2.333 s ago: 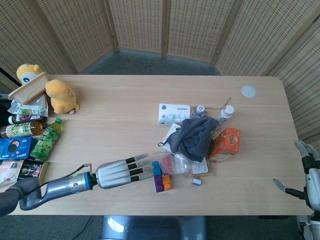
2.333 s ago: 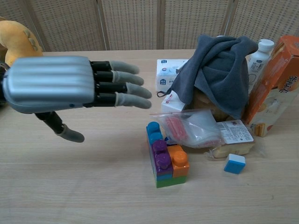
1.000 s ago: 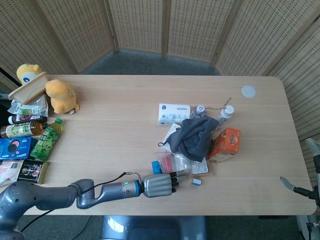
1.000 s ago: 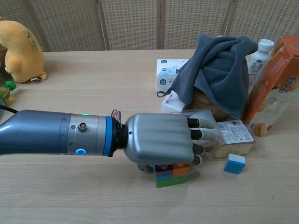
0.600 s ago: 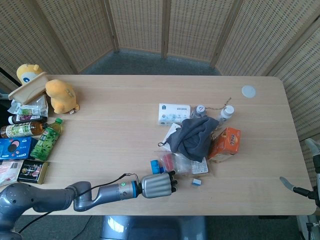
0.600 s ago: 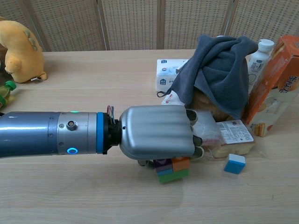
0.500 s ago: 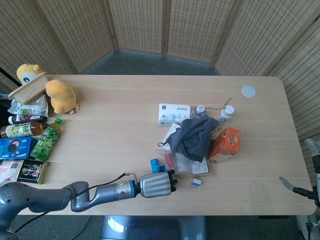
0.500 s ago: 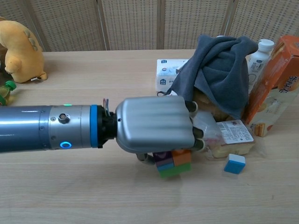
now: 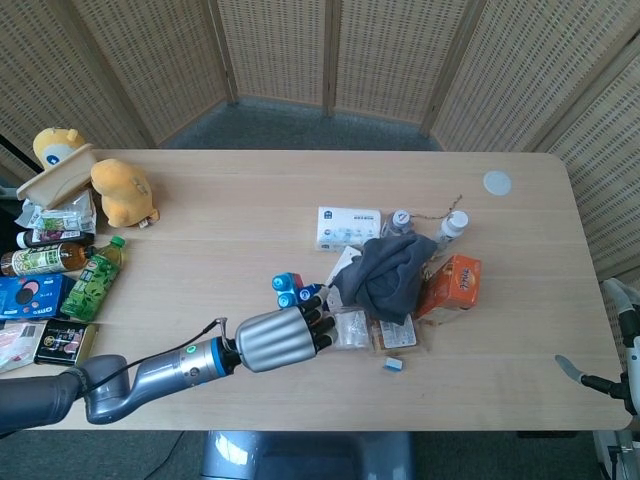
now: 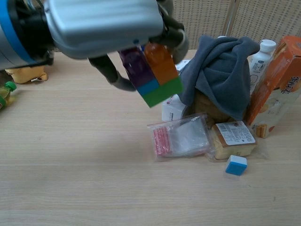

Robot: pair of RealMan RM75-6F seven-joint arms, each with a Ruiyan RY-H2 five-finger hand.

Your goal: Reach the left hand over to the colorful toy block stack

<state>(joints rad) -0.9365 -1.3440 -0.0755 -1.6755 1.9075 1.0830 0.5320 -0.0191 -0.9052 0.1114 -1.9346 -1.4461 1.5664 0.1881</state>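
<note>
My left hand point(image 9: 275, 338) grips the colorful toy block stack point(image 10: 153, 75) and holds it tilted in the air, well above the table point(image 10: 70, 179). The stack shows purple, orange, blue and green bricks in the chest view. In the head view only the blue studs of the block stack point(image 9: 288, 290) peek out past the fingers. Seen from the chest, the left hand point(image 10: 103, 23) fills the upper left, with fingers wrapped over the stack's top. My right hand point(image 9: 628, 372) hangs off the table's right edge, fingers apart, holding nothing.
A clear plastic bag point(image 10: 181, 137), a small blue block point(image 10: 235, 165) and a packaged snack point(image 10: 233, 140) lie below the stack. Behind are a grey cloth point(image 10: 221, 70), an orange box point(image 10: 277, 84) and a tissue pack point(image 9: 348, 227). Plush toys point(image 9: 120, 190) and bottles point(image 9: 95, 278) crowd the left edge.
The left hand closed over the block stack on the table, then lifted it up and away toward the far left. The plastic bag now lies uncovered.
</note>
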